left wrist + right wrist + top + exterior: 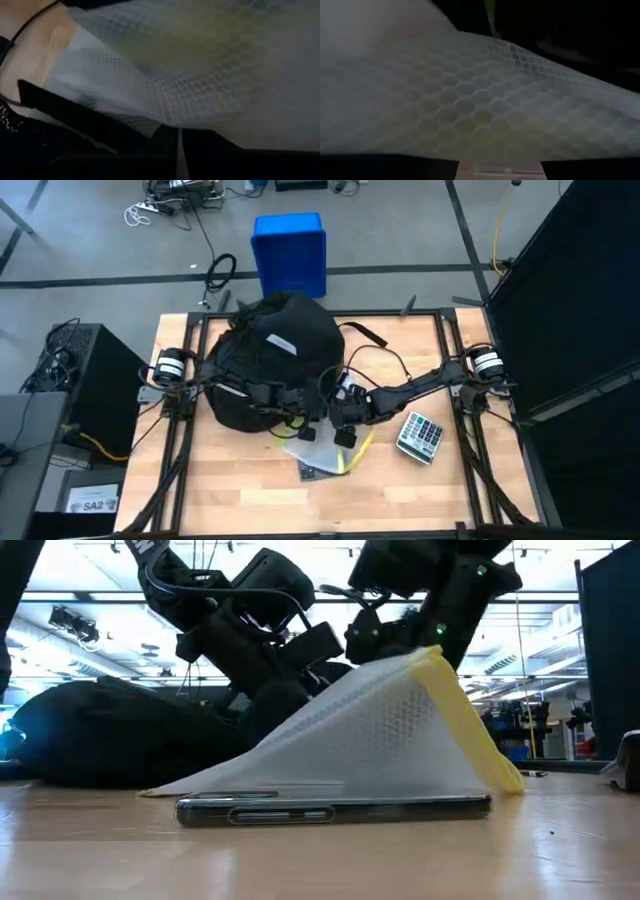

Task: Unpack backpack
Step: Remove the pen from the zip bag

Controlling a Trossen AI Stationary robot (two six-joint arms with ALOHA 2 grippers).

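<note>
We are in a robotics lab or workshop. The wooden table [250,490] sits inside a black metal frame [180,470] on a bare grey concrete floor [90,240], where loose cables [170,205] lie beside a blue plastic box [290,255]. A dark computer tower [85,375] stands next to the table. The low view shows an open ceiling with strip lights [560,615] and equipment racks [525,725] behind.

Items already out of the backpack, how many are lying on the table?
3 visible: a calculator toward the right arm's side; a translucent mesh pouch with a yellow edge in front of the backpack; a flat phone-like device beneath that pouch. More may be hidden.
</note>
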